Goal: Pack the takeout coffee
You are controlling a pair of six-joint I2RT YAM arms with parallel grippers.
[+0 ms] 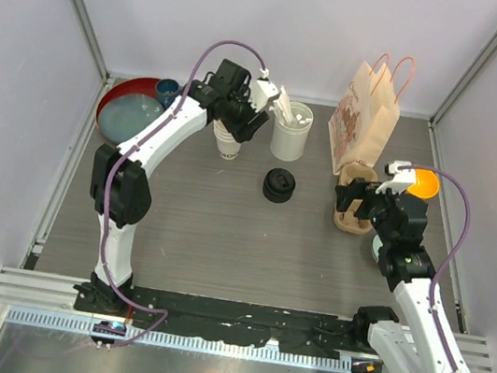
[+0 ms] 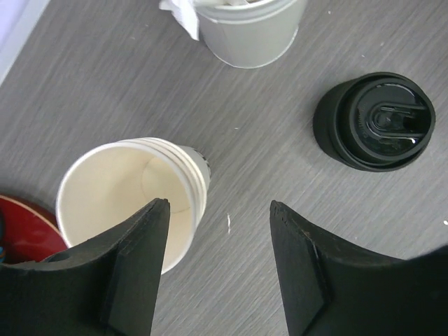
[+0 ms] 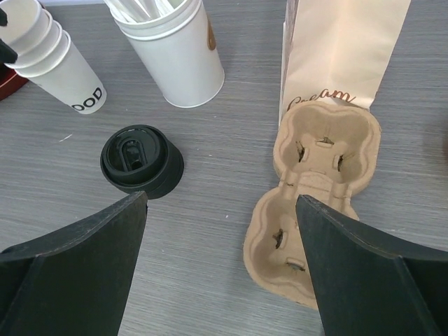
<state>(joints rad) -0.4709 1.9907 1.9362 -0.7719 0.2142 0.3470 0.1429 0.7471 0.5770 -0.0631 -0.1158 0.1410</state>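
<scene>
Risk: the paper cups (image 2: 133, 196) are nested, several rims showing. The left pincer (image 2: 219, 205) sits off-centre, so closing may tip the stack or lift all the cups at once.

Stack stands on the worktop (image 2: 105, 84), lower left of the left wrist view; black lid (image 2: 374, 122) upper right.

Left pincer: spread, one finger over the rim, contact unclear, nothing gripped.

Right pincer (image 3: 220, 199): spread wide, empty, near the cup carrier (image 3: 322, 164).

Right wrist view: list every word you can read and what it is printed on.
"OOD" on the stacked white paper cups; earlier letters are out of view.
"Cream", cursive, on the tan paper bag; its low edge is hidden by the cup carrier.
Brown mark on the white cylinder of sticks: unreadable.
</scene>
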